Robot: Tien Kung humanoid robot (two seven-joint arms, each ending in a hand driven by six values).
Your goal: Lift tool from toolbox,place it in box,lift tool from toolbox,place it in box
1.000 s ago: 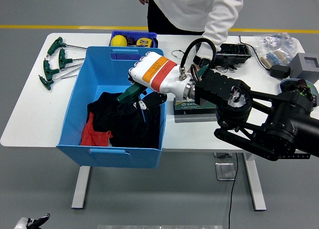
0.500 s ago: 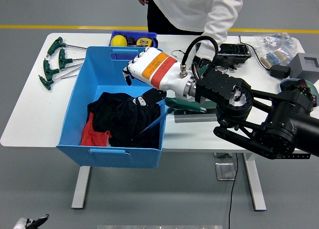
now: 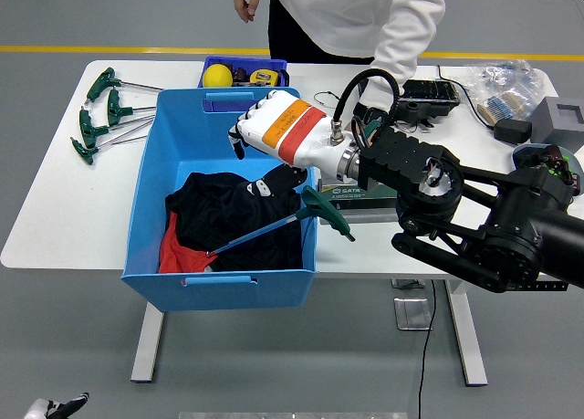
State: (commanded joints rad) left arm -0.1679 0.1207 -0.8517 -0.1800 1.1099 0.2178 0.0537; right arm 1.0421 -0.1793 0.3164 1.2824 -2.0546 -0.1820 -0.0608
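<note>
One T-handle wrench (image 3: 290,222) just below robot hand (image 3: 270,143)

Bin (image 3: 151,177) on the desk (image 3: 55,218), left of centre, clothes (image 3: 228,214) inside. Wrench (image 3: 283,223) propped across the bin's right wall, handle outside, shaft on the clothes. Right hand (image 3: 269,136) over the bin. More wrenches (image 3: 100,113) to the left; tray (image 3: 242,72) behind; toolbox (image 3: 360,198) right; person (image 3: 365,17) beyond the desk.
</note>
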